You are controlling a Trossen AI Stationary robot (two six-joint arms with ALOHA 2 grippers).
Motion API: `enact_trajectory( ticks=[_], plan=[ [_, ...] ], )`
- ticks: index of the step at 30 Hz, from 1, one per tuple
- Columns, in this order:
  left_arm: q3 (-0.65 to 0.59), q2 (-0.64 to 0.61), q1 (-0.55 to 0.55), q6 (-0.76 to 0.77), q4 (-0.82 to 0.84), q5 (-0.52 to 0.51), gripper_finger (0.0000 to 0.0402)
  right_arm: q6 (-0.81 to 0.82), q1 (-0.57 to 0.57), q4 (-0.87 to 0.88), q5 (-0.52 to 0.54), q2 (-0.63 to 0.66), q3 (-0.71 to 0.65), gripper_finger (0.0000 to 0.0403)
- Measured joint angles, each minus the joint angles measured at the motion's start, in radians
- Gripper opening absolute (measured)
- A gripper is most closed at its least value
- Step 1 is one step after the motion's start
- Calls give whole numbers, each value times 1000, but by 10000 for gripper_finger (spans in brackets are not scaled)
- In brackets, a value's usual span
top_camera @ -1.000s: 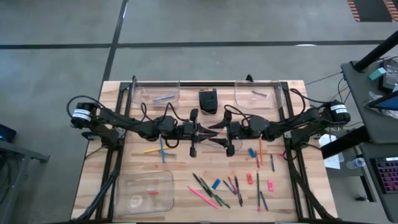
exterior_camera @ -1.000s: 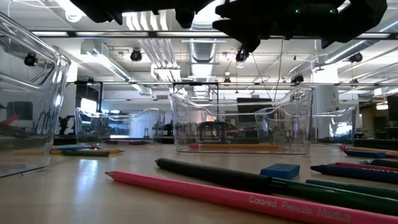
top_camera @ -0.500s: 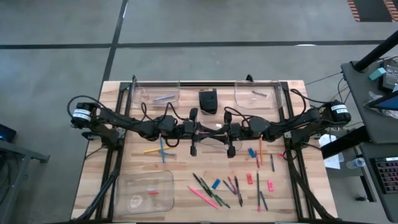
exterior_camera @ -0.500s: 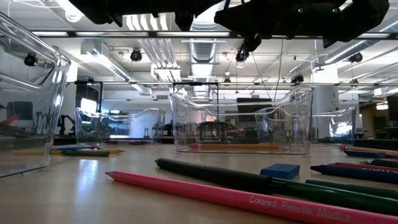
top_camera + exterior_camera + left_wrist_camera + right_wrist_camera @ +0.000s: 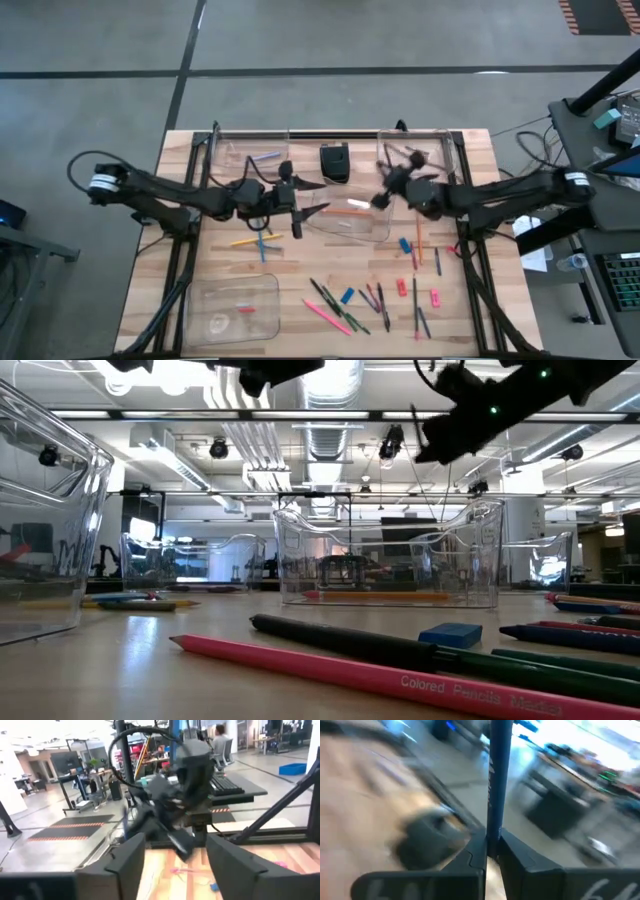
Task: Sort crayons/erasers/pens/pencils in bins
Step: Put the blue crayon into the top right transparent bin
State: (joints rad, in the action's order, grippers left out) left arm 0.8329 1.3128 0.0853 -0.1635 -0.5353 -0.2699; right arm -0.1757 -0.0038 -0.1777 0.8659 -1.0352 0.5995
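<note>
Lying nearest on the wooden bench point(image 5: 220, 260) is a loose scatter of long bright pencils point(image 5: 327, 317), dark pens point(image 5: 416, 305) and small blue and pink erasers point(image 5: 347, 296), with a clear shallow plastic bin point(image 5: 232, 307) off to the left. Further back, the left claw point(image 5: 297, 207) hangs spread wide beside the middle clear bin point(image 5: 350, 217). The right claw point(image 5: 492, 851) is pinching a slim dark blue pen point(image 5: 497, 775), lifted up near the far right bin point(image 5: 417, 152), well clear of the scatter.
</note>
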Motion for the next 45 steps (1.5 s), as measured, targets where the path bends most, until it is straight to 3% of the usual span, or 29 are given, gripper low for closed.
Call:
enact_trajectory(
  ticks=[2,4,10,14,26,36,40,45],
  plan=[
    [-9,-5,0,0,-16,0,213,47,-71,114,-16,46,1,19],
    [-14,-2,1,2,-34,0,217,124,-175,221,-100,78,0,19],
    [-17,6,1,26,-40,0,218,227,-545,352,-562,111,0,19],
    [-19,6,0,26,-40,0,218,228,-683,359,-728,100,0,34],
    [-21,6,-1,26,-39,0,218,183,-730,348,-707,72,0,41],
    [-22,7,-1,26,-39,0,218,265,-730,339,-715,66,0,45],
    [-22,7,-1,26,-34,0,219,343,-728,381,-813,66,0,63],
    [-24,7,-1,26,-21,0,219,377,-727,476,-926,66,15,120]
  ],
)
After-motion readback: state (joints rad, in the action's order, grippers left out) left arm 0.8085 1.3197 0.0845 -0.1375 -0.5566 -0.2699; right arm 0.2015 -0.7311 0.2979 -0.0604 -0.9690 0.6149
